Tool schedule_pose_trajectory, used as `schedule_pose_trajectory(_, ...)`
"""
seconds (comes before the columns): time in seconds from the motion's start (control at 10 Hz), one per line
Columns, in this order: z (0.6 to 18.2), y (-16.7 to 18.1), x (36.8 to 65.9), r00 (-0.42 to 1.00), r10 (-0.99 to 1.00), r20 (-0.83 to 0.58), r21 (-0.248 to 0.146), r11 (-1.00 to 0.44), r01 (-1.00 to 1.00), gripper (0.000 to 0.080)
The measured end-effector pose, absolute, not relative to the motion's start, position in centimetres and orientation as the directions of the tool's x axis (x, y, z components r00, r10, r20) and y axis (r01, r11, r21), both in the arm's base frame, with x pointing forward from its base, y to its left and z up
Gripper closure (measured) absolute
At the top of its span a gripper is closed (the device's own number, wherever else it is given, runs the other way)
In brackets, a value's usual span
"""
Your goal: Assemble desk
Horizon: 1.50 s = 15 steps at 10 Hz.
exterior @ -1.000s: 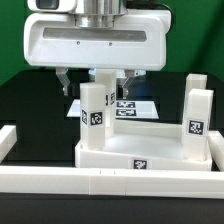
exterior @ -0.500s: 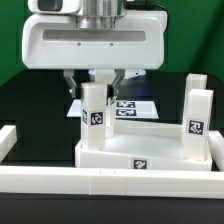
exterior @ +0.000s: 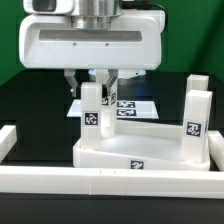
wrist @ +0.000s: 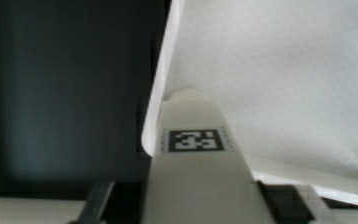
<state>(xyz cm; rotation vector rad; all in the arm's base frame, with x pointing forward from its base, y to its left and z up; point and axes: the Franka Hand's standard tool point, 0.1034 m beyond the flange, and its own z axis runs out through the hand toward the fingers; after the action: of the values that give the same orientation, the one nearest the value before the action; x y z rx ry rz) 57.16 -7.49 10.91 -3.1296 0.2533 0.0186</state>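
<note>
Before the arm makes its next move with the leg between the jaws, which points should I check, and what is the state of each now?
1. The leg stands upright in the tabletop, at its corner on the exterior view's left: ok.
2. The gripper is centred over the top of that leg, one finger on each side: ok.
3. The jaws press firmly on the leg: cannot tell; any gap is hidden in both views.
4. The leg is fully seated in its socket: cannot tell; the rim hides its base.
5. The two legs on the exterior view's right stand apart from the gripper: ok.
6. The marker board lies flat behind the tabletop: ok.
</note>
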Motion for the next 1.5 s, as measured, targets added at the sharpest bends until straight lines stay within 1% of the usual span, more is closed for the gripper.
schedule_pose_trajectory(0.2, 10.9, -7.4, 57.1, 0.931, -0.365, -0.016, -0.004, -0.931, -0.365, 0.0511)
schedule_pose_trajectory(0.5, 10.9, -7.4, 56.9, 0.829, -0.558, -0.021, -0.002, -0.830, -0.558, 0.0509)
schedule_pose_trajectory(0.6, 10.9, -7.4, 56.8, 0.785, -0.619, -0.023, -0.001, -0.786, -0.619, 0.0501)
schedule_pose_trajectory(0.7, 10.9, -7.3, 56.8, 0.710, -0.704, -0.024, 0.001, -0.710, -0.704, 0.0485)
schedule_pose_trajectory(1.0, 11.0, -7.3, 56.5, 0.607, -0.794, -0.034, 0.018, -0.607, -0.794, 0.0481)
schedule_pose_trajectory(1.1, 11.0, -7.4, 56.5, 0.612, -0.790, -0.033, 0.018, -0.613, -0.790, 0.0472)
schedule_pose_trajectory(1.2, 10.9, -7.4, 56.5, 0.611, -0.791, -0.034, 0.019, -0.612, -0.791, 0.0372)
schedule_pose_trajectory(1.3, 10.9, -7.4, 56.5, 0.611, -0.791, -0.034, 0.019, -0.612, -0.791, 0.0237)
schedule_pose_trajectory(1.4, 11.3, -7.2, 56.6, 0.612, -0.790, -0.036, 0.013, -0.612, -0.790, 0.0177)
schedule_pose_trajectory(1.5, 12.2, -6.9, 56.6, 0.612, -0.790, -0.043, 0.002, -0.612, -0.790, 0.0177)
